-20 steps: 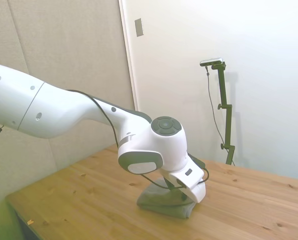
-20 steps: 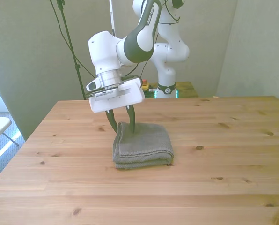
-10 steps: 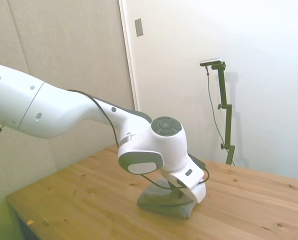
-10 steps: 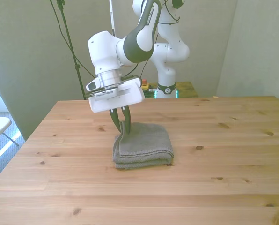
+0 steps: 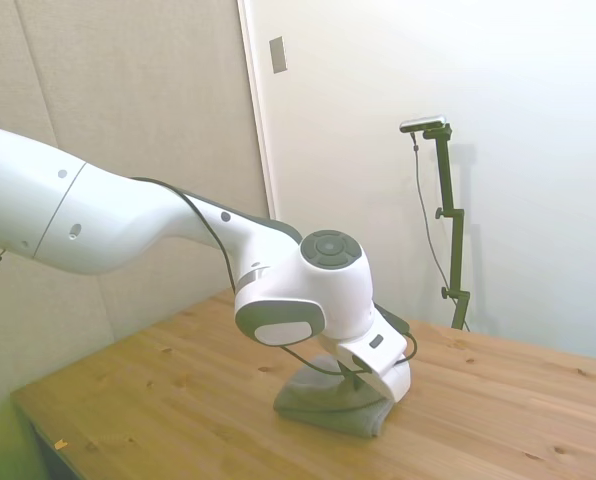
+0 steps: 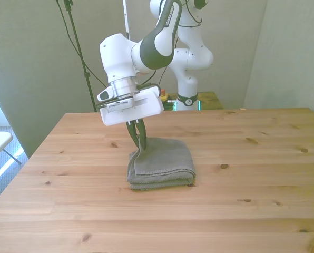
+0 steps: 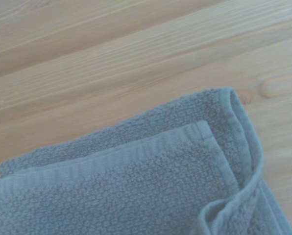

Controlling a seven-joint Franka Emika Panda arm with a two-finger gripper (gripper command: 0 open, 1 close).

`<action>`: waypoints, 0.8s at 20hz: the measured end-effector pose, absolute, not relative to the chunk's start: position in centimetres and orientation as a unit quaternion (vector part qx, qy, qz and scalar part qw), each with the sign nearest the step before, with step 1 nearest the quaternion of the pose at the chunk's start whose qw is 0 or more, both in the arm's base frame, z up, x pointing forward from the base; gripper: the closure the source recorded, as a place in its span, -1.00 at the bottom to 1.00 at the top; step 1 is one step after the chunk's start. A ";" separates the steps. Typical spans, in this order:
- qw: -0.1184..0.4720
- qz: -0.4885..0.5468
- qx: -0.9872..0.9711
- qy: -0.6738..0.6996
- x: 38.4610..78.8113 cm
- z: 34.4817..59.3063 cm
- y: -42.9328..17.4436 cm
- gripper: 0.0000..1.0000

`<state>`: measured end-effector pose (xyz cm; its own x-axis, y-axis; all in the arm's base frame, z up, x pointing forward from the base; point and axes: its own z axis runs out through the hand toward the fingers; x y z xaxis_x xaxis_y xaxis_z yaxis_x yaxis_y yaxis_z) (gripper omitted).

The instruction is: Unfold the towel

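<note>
The towel (image 6: 162, 162) is a grey terry cloth lying folded in layers on the wooden table (image 6: 241, 200), toward the front view's left of centre. My gripper (image 6: 137, 139) stands over its far corner on the front view's left, shut on that corner of the top layer, which is pulled up a little. In the side view the towel (image 5: 328, 405) shows under the wrist, and the fingers are partly hidden by the hand. The wrist view shows the towel's (image 7: 151, 181) stacked hems and a lifted fold close up.
Bare wooden table surrounds the towel on all sides. The table's edge on the front view's left (image 6: 28, 158) lies a short way from the gripper. A wall and a door frame (image 5: 263, 130) stand behind the table in the side view.
The fingers were open astride the towel's corner a second ago; they have closed on it, drawing the corner of the top layer up.
</note>
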<state>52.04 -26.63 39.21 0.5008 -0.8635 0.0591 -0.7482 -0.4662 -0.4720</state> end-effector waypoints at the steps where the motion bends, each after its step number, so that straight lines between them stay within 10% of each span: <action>1: 0.198 -0.148 -0.844 0.475 52.1 39.5 -26.4 1.00; 16: 0.217 -0.183 -0.880 0.381 53.6 46.0 -17.6 1.00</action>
